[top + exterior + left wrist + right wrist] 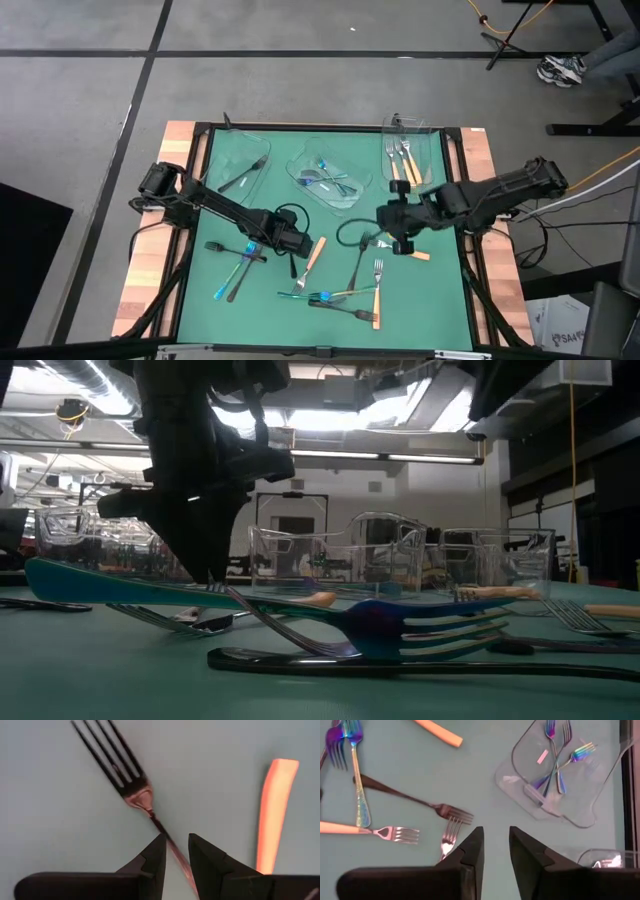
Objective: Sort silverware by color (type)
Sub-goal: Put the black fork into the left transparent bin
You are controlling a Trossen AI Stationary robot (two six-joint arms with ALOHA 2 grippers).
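Note:
Loose silverware lies on the green mat (200,300): dark forks, iridescent blue forks (312,296) and silver forks with tan handles (377,292). My left gripper (176,845) is open and points down low over a dark fork (132,790) that lies flat on the mat; its fingers stand on either side of the fork's handle. A tan handle (275,815) lies beside them. In the high view this gripper (298,248) is at mid-mat. My right gripper (496,837) hangs open above the mat's right half (403,243) with nothing between its fingers, above a few forks (410,800).
Three clear trays stand along the far edge. The left one (240,165) holds a dark utensil, the middle one (325,180) iridescent forks, and the right one (405,155) tan-handled forks. A dark cable loops at mid-mat (350,235). A person's shoe (560,70) shows beyond the table.

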